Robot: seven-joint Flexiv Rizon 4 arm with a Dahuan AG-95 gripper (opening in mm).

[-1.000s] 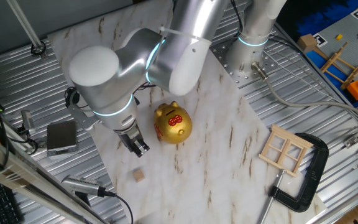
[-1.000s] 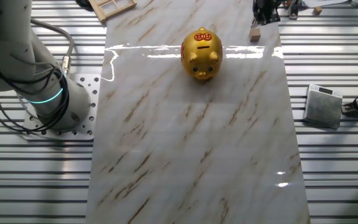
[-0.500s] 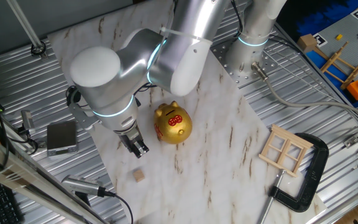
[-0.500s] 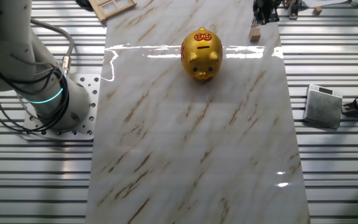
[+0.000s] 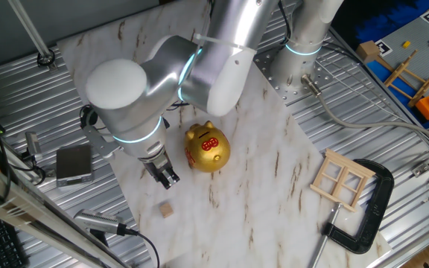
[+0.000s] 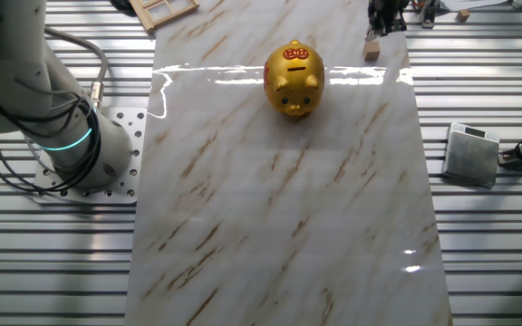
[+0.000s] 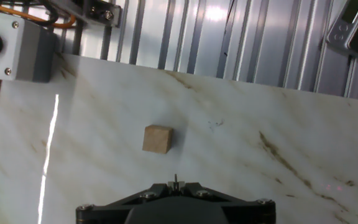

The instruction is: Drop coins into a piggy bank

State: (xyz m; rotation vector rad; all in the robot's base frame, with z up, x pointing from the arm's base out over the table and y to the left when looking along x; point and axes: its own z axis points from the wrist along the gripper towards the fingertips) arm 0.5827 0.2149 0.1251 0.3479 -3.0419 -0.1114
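Observation:
A small tan wooden block lies on the marble board, near its front edge. It also shows in the other fixed view (image 6: 372, 50) and in the hand view (image 7: 157, 139). The gold piggy bank (image 5: 207, 149) with its red patch stands upright mid-board, to the right of my gripper; the other fixed view (image 6: 294, 77) shows it too. My gripper (image 5: 166, 176) hangs above the board between the pig and the block, a little short of the block. In the hand view my gripper (image 7: 175, 183) has its fingers together and holds a thin coin.
A grey box (image 5: 74, 164) lies on the ribbed table left of the board. A wooden window frame (image 5: 341, 179) and a black clamp (image 5: 367, 216) lie at the right. A grey box with a green button (image 7: 17, 46) sits beyond the block. The arm's base (image 6: 71, 145) stands beside the board.
The arm has shifted very slightly. The block and the piggy bank have not moved.

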